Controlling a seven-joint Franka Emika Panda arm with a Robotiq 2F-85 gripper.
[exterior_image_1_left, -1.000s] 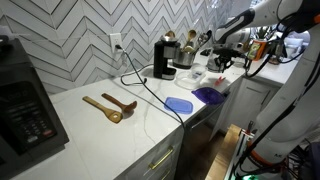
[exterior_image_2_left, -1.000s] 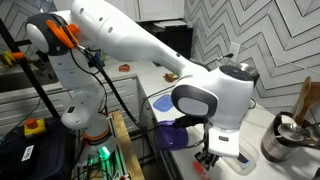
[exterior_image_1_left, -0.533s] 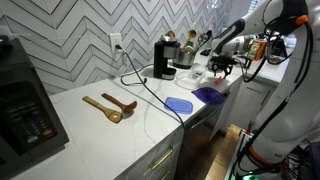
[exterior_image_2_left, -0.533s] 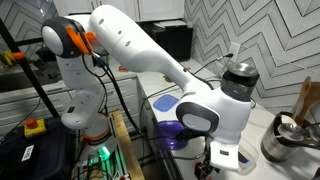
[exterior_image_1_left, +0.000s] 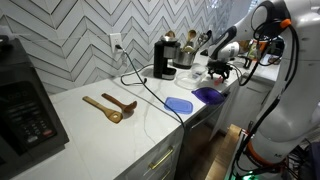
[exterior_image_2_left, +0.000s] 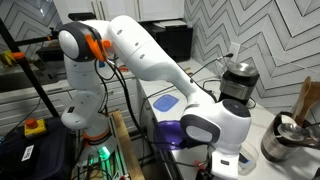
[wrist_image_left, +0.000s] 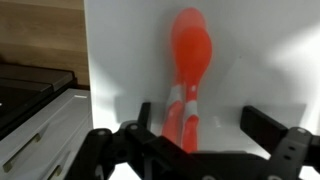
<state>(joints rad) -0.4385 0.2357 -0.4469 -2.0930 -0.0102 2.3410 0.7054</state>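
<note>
An orange-red spoon (wrist_image_left: 187, 60) lies on the white counter, bowl end away from me and its white-banded handle running back between my jaws. My gripper (wrist_image_left: 205, 122) stands open just above the handle, one finger (wrist_image_left: 146, 113) close on its left and the other (wrist_image_left: 268, 126) well off to its right; neither visibly presses on the spoon. In an exterior view the gripper (exterior_image_1_left: 222, 67) hangs low over the counter's far end, close to a purple bowl (exterior_image_1_left: 209, 95). In the opposite exterior view the wrist (exterior_image_2_left: 216, 165) points down at the bottom edge, and the spoon is mostly hidden.
A blue lid (exterior_image_1_left: 180, 104) and two wooden spoons (exterior_image_1_left: 110, 106) lie on the counter. A coffee maker (exterior_image_1_left: 163, 58) with its cable stands at the back, and a black appliance (exterior_image_1_left: 22, 100) is at the near end. A pot (exterior_image_2_left: 237, 80) and utensil crock stand beside the arm.
The jaws have spread from nearly shut to wide open. The arm has settled lower over the counter.
</note>
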